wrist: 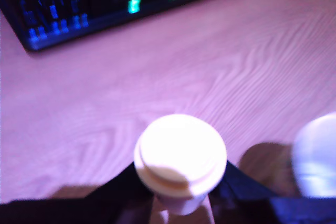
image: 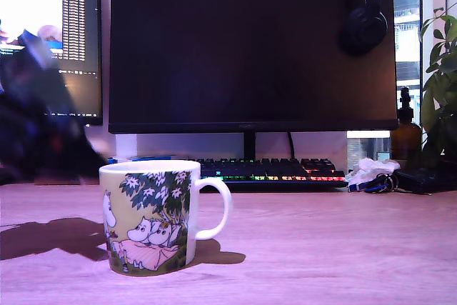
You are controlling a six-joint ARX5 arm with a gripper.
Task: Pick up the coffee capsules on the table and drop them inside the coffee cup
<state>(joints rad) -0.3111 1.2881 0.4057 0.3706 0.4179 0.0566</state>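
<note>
One capsule in hand: a whitish coffee capsule [wrist: 180, 158] sits clamped between the dark jaws of the gripper [wrist: 181, 195], rim toward the wrist camera, clear of the worktop [wrist: 157, 82].
Why held that way: my guess is it's mid-carry to the coffee cup [image: 148, 217], so the pod just has to stay pinched until it's over the opening.
Cup: upright near the front edge of the worktop, handle toward the exterior view's right.
Arm: only a dark blur [image: 32, 105] at the exterior view's left, too smeared to read.
Pale blob: something white [wrist: 317, 156] is cut off at the wrist frame's edge; could be the cup, can't tell.
Second capsule: not visible anywhere.
Background: keyboard [image: 268, 169] along the back edge.
</note>
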